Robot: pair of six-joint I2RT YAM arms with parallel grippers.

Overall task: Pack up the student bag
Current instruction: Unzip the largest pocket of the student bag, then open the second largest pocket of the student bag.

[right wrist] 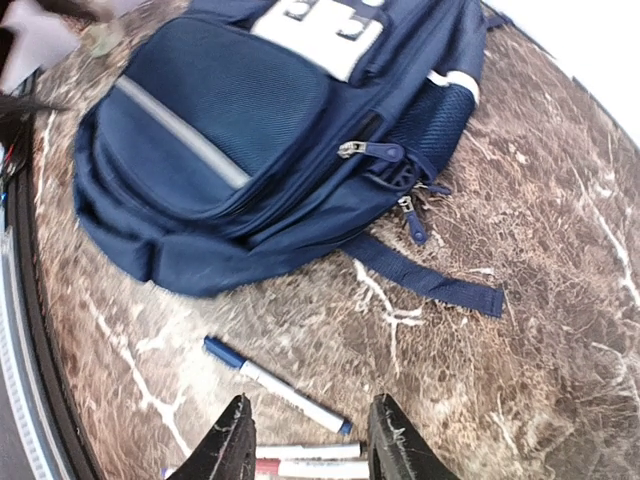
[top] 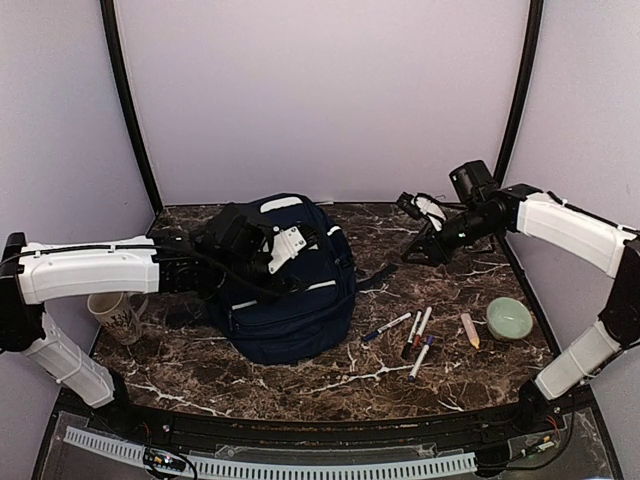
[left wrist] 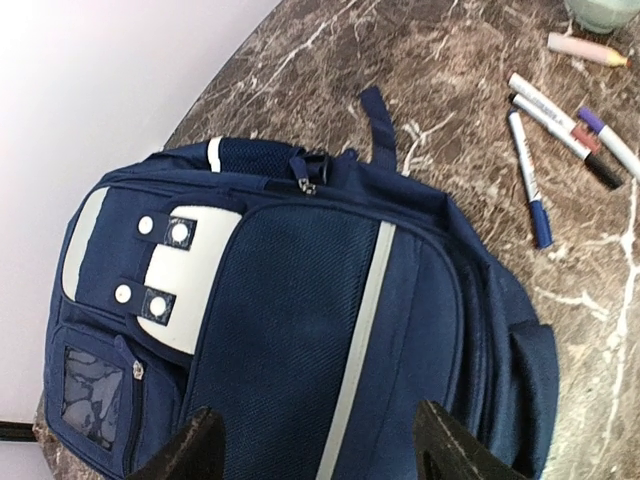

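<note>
While left fingers (left wrist: 195, 447) and right fingers (right wrist: 232, 442) gape empty, I'd pin the large navy-blue fabric backpack (top: 285, 295), then pinch its zipper pull (right wrist: 365, 151).

Robotics test booth. A marble-patterned table (top: 180, 370) is enclosed by plain pale walls (top: 320, 90) and black frame posts (top: 125, 100); a slotted cable duct (top: 300, 465) is fitted along the near edge.

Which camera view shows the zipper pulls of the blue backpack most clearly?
The right wrist view: the zipper pulls lie close and unobstructed on the backpack, beside its strap. The left wrist view shows them smaller, at the backpack's far end. In the top view they are too small to make out.
</note>
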